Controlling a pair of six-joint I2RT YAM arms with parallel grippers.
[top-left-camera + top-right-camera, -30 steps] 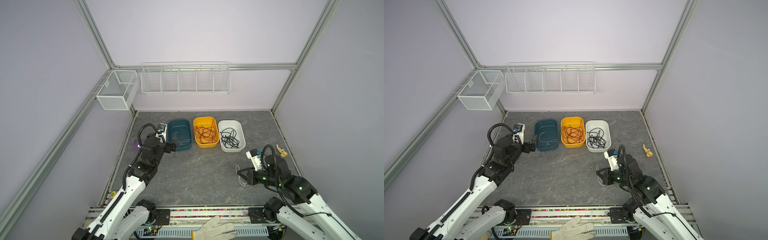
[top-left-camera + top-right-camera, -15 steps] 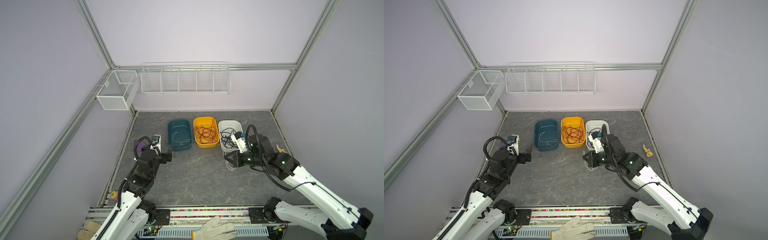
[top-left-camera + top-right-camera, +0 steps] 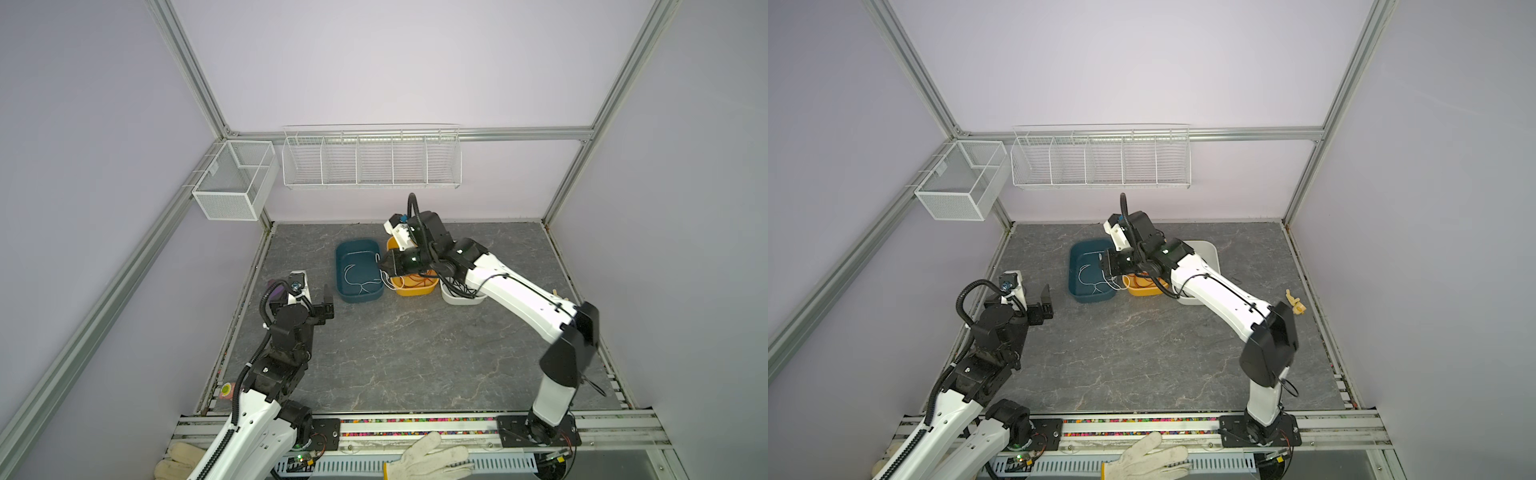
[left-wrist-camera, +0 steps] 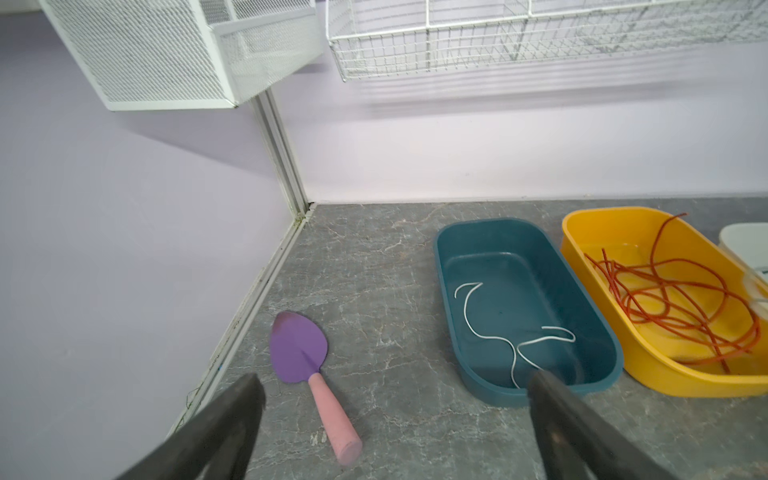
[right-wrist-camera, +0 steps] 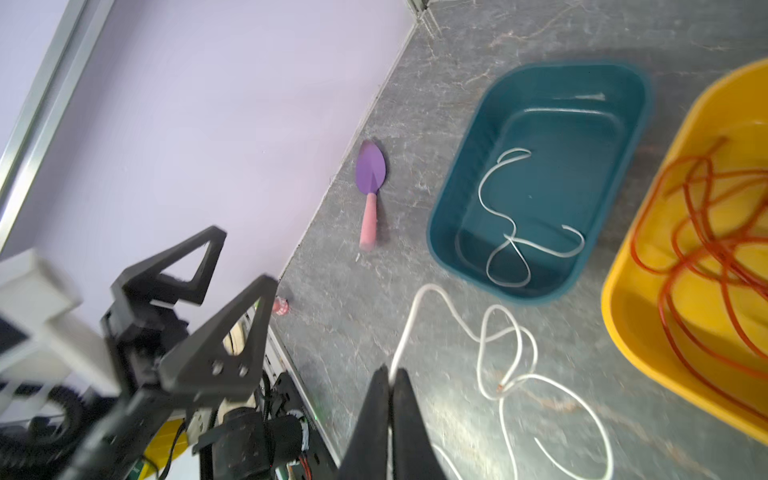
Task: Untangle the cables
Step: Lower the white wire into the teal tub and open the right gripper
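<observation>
Two end effectors: right end effector [image 5: 390, 376] clenched on the held white cable [image 5: 484, 332], its loops hanging between the teal bin [image 5: 453, 208] and yellow bin [image 4: 590, 232]. Second white cable [image 4: 490, 336] lies inside the teal bin; red-orange cables [image 4: 665, 299] in the yellow bin. Left end effector [image 4: 397, 380] released, empty.

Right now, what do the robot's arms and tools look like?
The left arm and right arm are white tubes with chunky black joints. A ribbed black hose loops near each wrist, beside a white camera box. The left tool has black fingers shaped like hollow triangles. The right tool is black too.
</observation>
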